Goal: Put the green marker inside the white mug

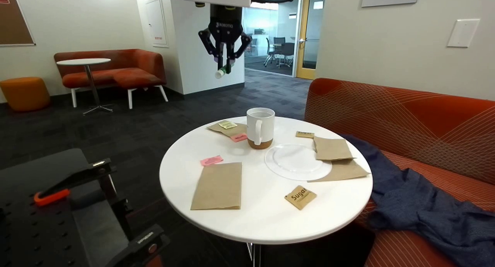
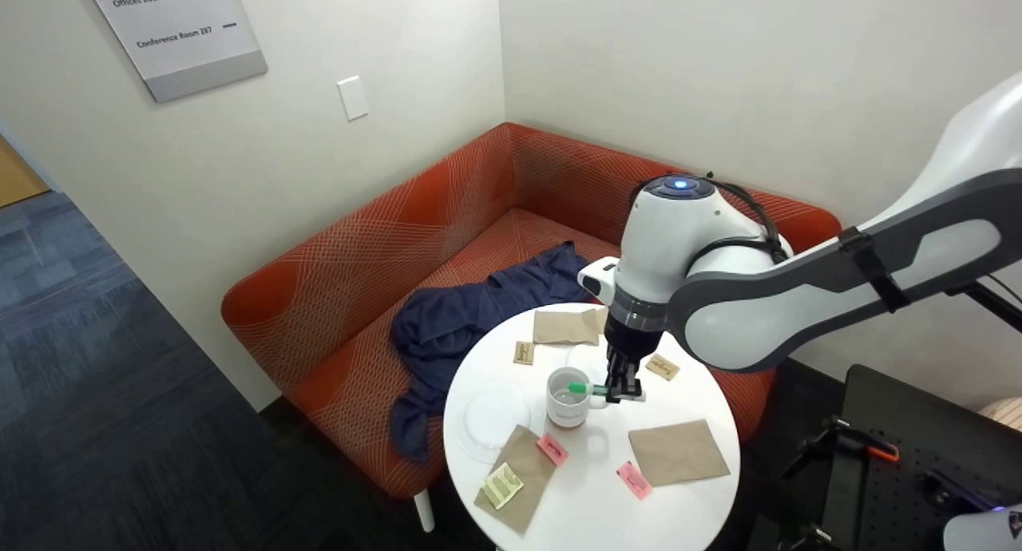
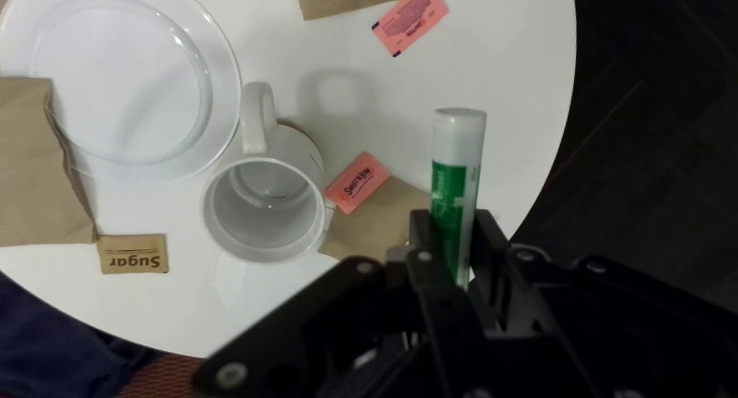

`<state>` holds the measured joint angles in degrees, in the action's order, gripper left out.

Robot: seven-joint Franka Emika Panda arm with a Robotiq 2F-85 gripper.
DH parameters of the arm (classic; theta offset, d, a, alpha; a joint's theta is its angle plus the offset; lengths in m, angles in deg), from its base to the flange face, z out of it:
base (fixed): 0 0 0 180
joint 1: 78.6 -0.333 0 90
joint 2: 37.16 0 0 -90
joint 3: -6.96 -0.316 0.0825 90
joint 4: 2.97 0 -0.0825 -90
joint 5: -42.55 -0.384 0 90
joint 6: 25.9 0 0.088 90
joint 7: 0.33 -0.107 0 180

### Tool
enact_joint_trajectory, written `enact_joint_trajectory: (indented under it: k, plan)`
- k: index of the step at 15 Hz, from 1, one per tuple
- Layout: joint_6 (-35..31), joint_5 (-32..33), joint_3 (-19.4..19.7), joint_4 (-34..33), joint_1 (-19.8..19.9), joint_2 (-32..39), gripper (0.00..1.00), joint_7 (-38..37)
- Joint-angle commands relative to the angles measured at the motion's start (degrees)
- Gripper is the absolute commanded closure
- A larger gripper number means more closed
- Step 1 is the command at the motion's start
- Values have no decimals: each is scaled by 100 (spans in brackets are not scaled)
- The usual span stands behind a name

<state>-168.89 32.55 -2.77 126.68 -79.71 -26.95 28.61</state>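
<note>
The white mug (image 1: 267,124) stands upright on the round table, with a cork base and a handle. It also shows in an exterior view (image 2: 567,407). In the wrist view the mug (image 3: 262,213) lies left of my fingers, and its visible inside is bare. My gripper (image 1: 224,65) is well above the table, shut on the green marker (image 3: 455,173) around its middle. The marker is held roughly level, a white end sticking out one side. Its green end (image 2: 581,389) overlaps the mug opening in an exterior view, but it is higher up. The fingers (image 3: 452,231) hide part of it.
A clear plate (image 1: 286,172) lies beside the mug on the white table (image 1: 267,213). Brown napkins (image 1: 218,187), sugar packets (image 1: 301,197) and pink packets (image 1: 211,160) lie around. A red sofa (image 1: 386,116) with a dark blue cloth (image 1: 425,197) stands beside the table.
</note>
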Motion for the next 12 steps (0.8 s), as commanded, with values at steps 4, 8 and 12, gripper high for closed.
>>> enact_joint_trajectory:
  k: [4, 8, 12]
  plan:
    - [272, 8, 2, -247, -146, 70, 95, -239]
    - [301, 10, 2, -268, -161, 95, 80, -242]
    - [301, 10, 6, -268, -160, 95, 95, -242]
